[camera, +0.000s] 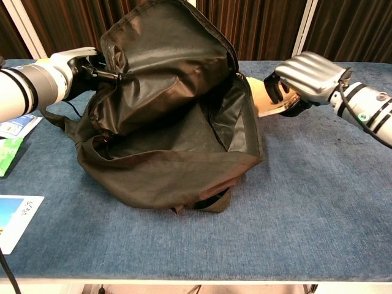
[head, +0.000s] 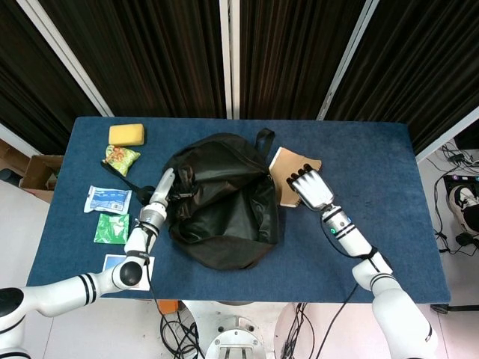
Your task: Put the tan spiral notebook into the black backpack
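The black backpack lies mid-table with its mouth gaping toward the right. My left hand grips its upper flap at the left edge and holds it raised. The tan spiral notebook sits just right of the bag's opening, tilted with one edge off the cloth. My right hand grips the notebook's right side, fingers curled over the top and thumb below. The hand hides part of the cover.
Along the table's left side lie a yellow sponge, a green-yellow snack bag, a blue-white packet, a green packet and a card near the front edge. A backpack strap trails behind the bag.
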